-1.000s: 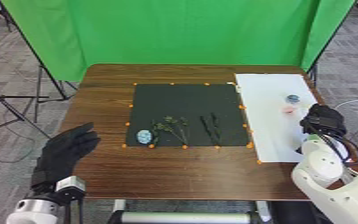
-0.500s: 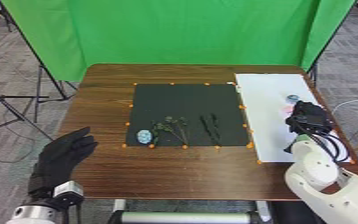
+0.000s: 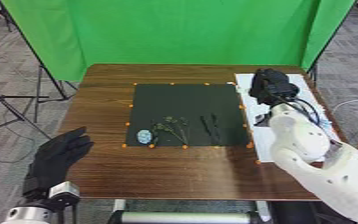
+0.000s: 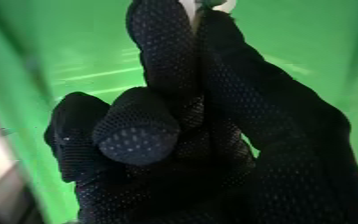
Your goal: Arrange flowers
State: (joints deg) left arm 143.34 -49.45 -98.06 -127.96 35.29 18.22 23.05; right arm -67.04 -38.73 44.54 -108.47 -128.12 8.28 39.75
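The right hand (image 3: 271,87) is over the far part of the white sheet (image 3: 246,80). In the right wrist view, the thumb and a finger of the right hand (image 4: 269,105) pinch a pale flower piece (image 4: 225,6) with some green at their tips; the other fingers are curled. On the black mat (image 3: 184,100) lie a light blue flower (image 3: 144,136) near the left edge, thin green sprigs (image 3: 169,127) beside it, and dark leafy stems (image 3: 210,129) farther right. The left hand (image 3: 55,155) is open and relaxed off the mat's left side, holding nothing.
The brown table (image 3: 158,172) carries the mat and the sheet side by side, with small orange markers (image 3: 185,147) along their edges. A green backdrop (image 3: 184,35) stands behind the far edge. The right forearm crosses the sheet's near part.
The right hand has moved from the sheet's right side toward its far end and to the left. The left hand has shifted only slightly. The flowers on the mat have not moved.
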